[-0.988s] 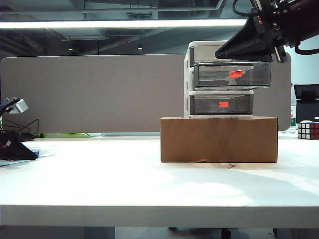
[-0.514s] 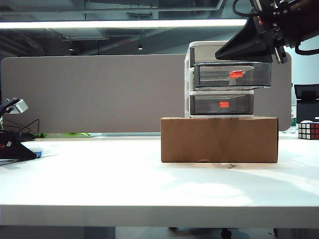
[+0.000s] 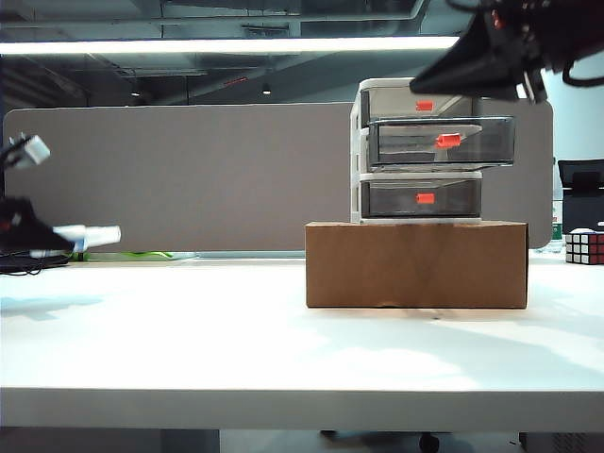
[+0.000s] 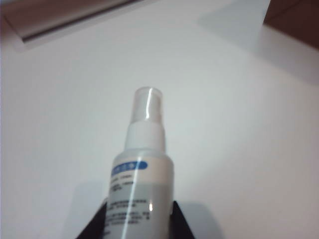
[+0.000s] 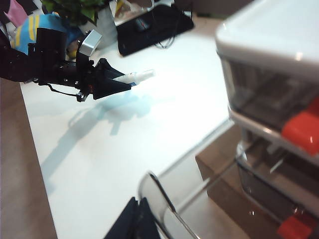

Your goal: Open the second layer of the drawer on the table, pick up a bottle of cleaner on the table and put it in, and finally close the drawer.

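Note:
The drawer point(image 3: 420, 151) stands on a brown box, and the second layer of the drawer point(image 3: 441, 142) sticks out well towards the front, its orange-red tab showing. In the right wrist view its clear front rim point(image 5: 158, 196) lies beside my right gripper point(image 5: 137, 219), which is shut on nothing. In the exterior view that gripper point(image 3: 425, 85) hovers by the top tier. My left gripper point(image 4: 139, 221) is shut on the bottle of cleaner point(image 4: 142, 169), white with a blue label. At the far left the bottle point(image 3: 94, 235) lies level above the table point(image 3: 283, 349).
The cardboard box point(image 3: 415, 264) under the drawer unit fills the middle right. A Rubik's cube point(image 3: 584, 245) sits at the right edge. A grey partition point(image 3: 179, 179) closes the back. A black bag point(image 5: 154, 27) and a plant point(image 5: 79, 7) lie beyond the left arm.
My left gripper has shut on the bottle and raised it off the table. The right gripper has risen slightly, uncovering the top tier's tab.

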`<action>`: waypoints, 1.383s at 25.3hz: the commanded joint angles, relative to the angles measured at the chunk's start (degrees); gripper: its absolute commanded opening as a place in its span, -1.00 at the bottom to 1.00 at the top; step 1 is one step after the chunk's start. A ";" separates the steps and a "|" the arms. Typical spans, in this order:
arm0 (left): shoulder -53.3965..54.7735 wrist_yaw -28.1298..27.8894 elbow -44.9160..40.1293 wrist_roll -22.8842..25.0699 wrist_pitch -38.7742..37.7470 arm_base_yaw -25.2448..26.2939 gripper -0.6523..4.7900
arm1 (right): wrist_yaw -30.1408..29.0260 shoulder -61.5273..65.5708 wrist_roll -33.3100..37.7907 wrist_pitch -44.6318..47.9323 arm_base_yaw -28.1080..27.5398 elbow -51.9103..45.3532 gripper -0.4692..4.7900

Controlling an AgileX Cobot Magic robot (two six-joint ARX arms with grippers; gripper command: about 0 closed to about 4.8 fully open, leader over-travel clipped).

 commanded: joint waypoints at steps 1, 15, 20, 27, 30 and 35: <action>-4.24 6.62 0.15 -0.46 -0.35 -1.11 -0.69 | -0.26 -2.95 -0.22 0.79 -0.02 0.44 -0.84; -20.46 5.11 0.28 -1.97 1.66 -32.94 -0.67 | 2.32 -21.68 -0.26 -10.64 -3.89 0.42 -0.84; -18.80 0.15 5.92 -4.24 2.38 -41.75 -0.67 | 2.32 -26.14 -0.52 -14.40 -5.42 0.39 -0.84; -9.66 -4.17 19.28 -6.64 -2.89 -47.06 -0.67 | 3.28 -28.92 -0.57 -16.31 -7.78 0.39 -0.84; -7.65 -9.16 21.09 -8.31 -4.63 -49.81 -0.67 | 3.67 -29.59 -0.63 -17.64 -10.05 0.39 -0.84; -6.91 -17.81 21.16 -9.33 -5.35 -54.10 -0.53 | 4.00 -29.99 -0.90 -18.34 -9.90 0.39 -0.84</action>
